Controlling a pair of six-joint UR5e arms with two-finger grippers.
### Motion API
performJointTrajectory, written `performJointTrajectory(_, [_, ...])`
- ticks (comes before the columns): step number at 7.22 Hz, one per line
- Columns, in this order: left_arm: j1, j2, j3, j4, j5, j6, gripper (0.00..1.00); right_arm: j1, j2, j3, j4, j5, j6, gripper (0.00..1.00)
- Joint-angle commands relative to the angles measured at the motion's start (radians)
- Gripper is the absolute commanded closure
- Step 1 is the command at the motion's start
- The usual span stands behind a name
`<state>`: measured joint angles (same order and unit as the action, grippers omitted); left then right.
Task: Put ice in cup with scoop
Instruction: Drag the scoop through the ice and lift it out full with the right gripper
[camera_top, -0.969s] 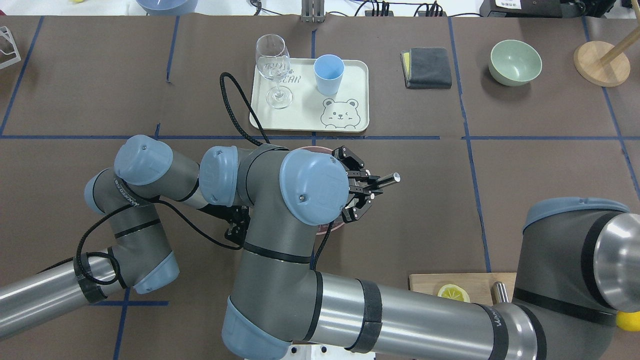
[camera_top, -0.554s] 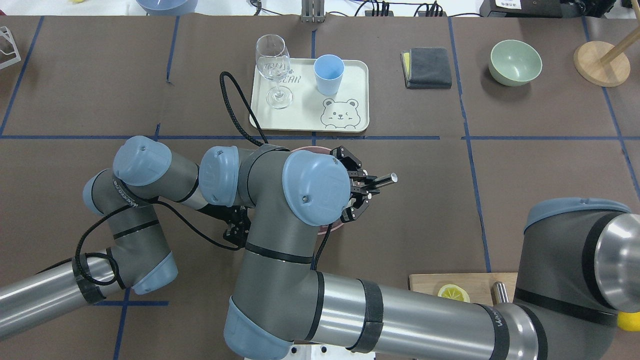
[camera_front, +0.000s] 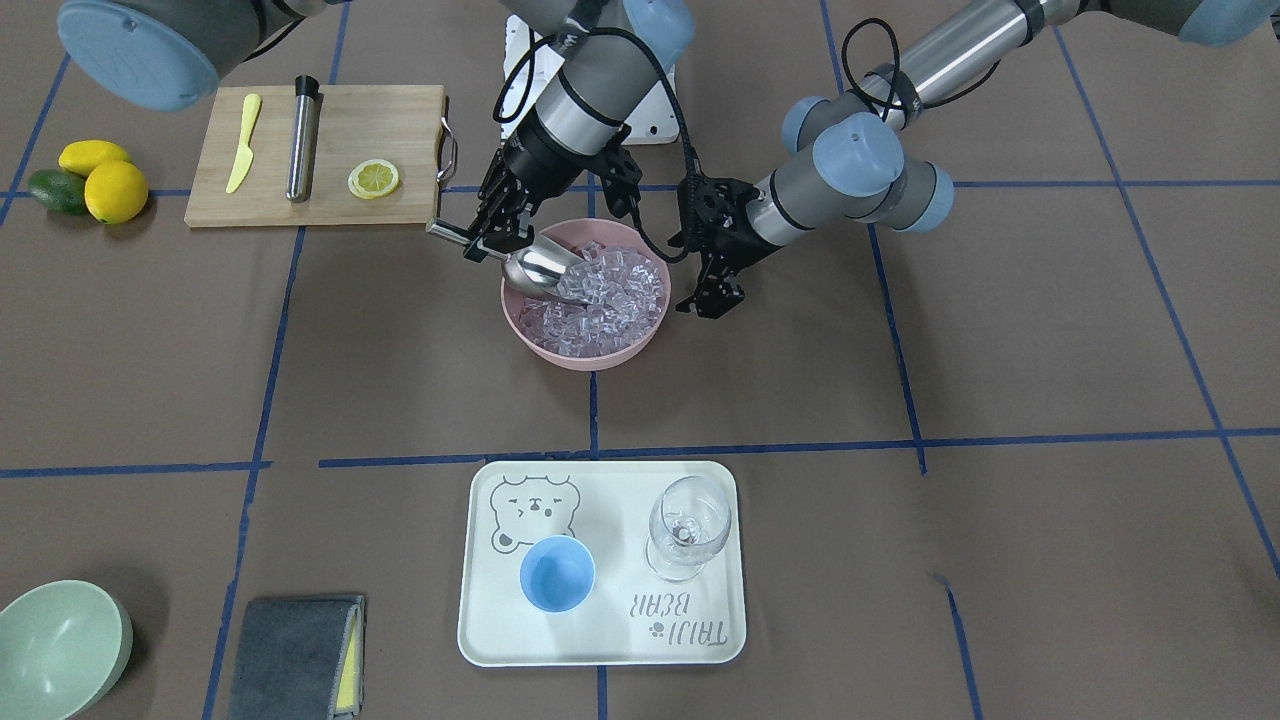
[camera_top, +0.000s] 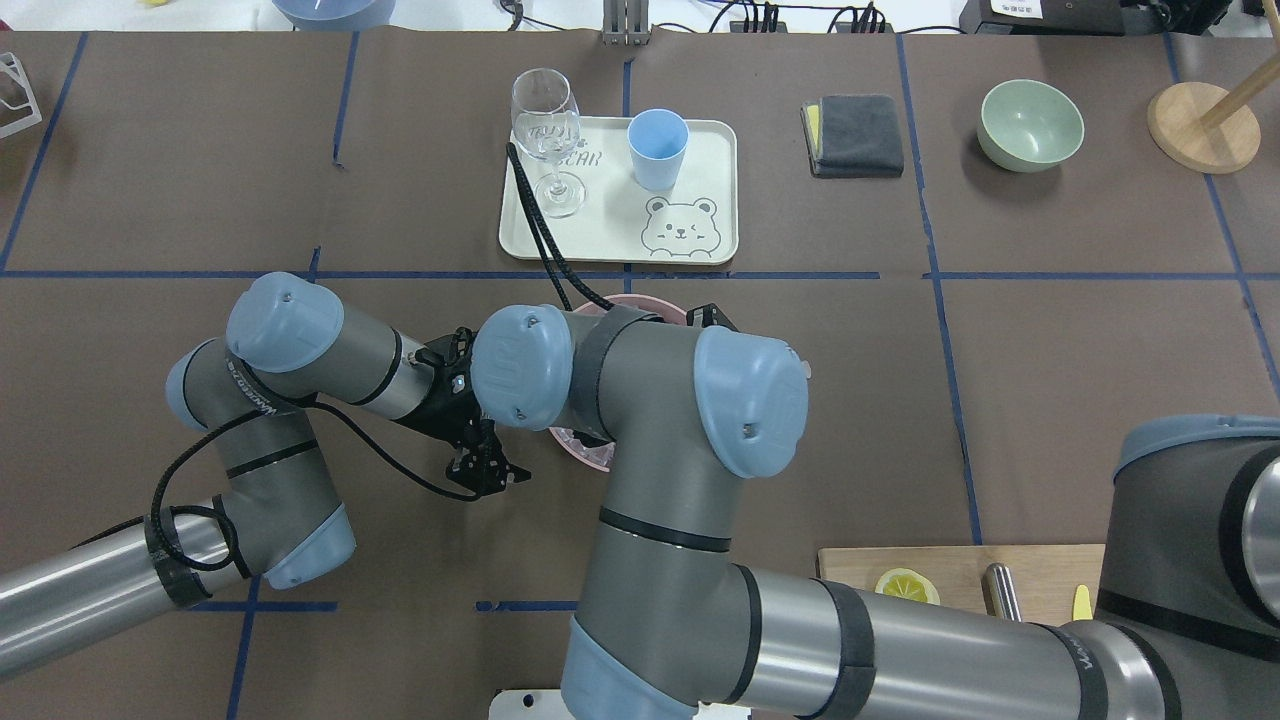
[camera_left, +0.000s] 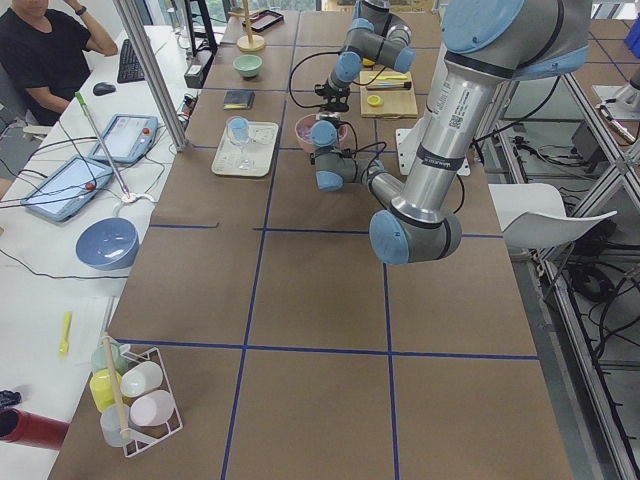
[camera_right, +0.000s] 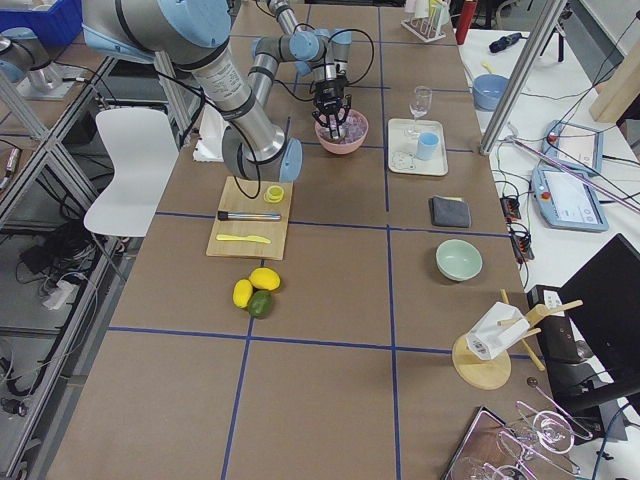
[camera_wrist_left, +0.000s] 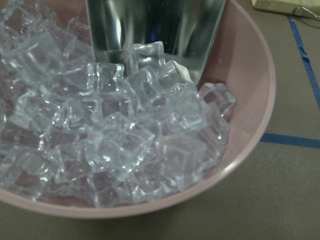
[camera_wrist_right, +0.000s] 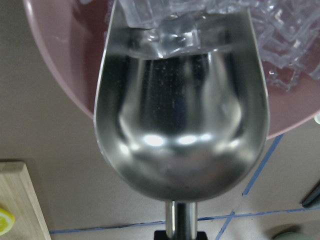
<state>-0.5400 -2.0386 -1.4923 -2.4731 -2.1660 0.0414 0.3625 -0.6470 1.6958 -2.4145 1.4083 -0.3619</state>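
Left wrist view: the scoop (camera_wrist_left: 155, 35) is cut off by the top edge, handle out of frame. The pink bowl (camera_wrist_left: 250, 95) runs off at 9 and 12 o'clock.

Right wrist view: the scoop's handle leaves at 6 o'clock, where the right gripper (camera_wrist_right: 177, 235) shows only as a dark sliver.

Overhead view: the right arm (camera_top: 690, 400) covers the bowl except for rim slivers at 12 and 7 o'clock. The scoop is hidden beneath it.

Side views: the ice (camera_wrist_left: 115, 130) is too small to tell apart.

Front view: the green bowl (camera_front: 60, 645) is cut off at the 8 o'clock corner.
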Motion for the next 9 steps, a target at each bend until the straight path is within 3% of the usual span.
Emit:
performJointTrajectory(1, [0.000, 0.000, 0.000, -0.001, 0.000, 0.000, 0.00, 0.009, -0.054, 0.036, 0.102, 0.024, 0.004, 1.00])
performJointTrajectory(3, [0.000, 0.000, -0.002, 0.000, 0.000, 0.000, 0.00, 0.019, -0.097, 0.062, 0.173, 0.047, 0.027, 1.00])
performJointTrajectory(5, [0.000, 0.000, -0.002, 0.000, 0.000, -0.002, 0.00, 0.061, -0.227, 0.155, 0.328, 0.136, 0.031, 1.00])
performJointTrajectory(9, [0.000, 0.000, -0.003, 0.002, 0.000, -0.003, 0.00, 0.102, -0.255, 0.171, 0.426, 0.231, 0.061, 1.00])
